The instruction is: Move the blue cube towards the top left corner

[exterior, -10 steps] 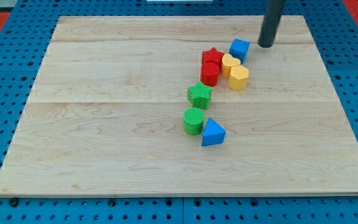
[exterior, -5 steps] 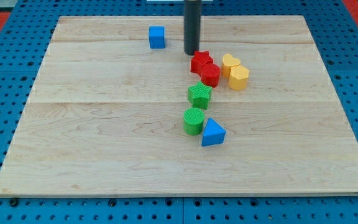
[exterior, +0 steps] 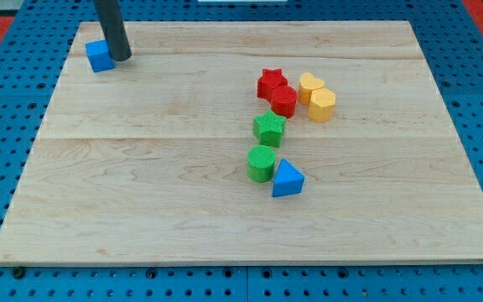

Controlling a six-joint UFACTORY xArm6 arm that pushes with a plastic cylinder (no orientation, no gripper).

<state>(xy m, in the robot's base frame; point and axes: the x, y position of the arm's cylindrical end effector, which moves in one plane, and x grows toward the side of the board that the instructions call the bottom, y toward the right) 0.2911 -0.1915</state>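
The blue cube point(exterior: 99, 56) sits near the board's top left corner. My tip point(exterior: 121, 58) is right against the cube's right side, touching or nearly touching it. The dark rod rises from there out of the view's top.
A cluster lies right of centre: a red star point(exterior: 270, 82), a red cylinder-like block point(exterior: 284, 101), two yellow blocks point(exterior: 311, 85) point(exterior: 323, 105), a green star point(exterior: 269, 127), a green cylinder point(exterior: 262, 163) and a blue triangular block point(exterior: 287, 179). The wooden board point(exterior: 141, 184) lies on blue pegboard.
The blue cube has been pushed leftwards from the cluster across the board's top to the top left corner. My tip followed it left. The red star shifted slightly left.
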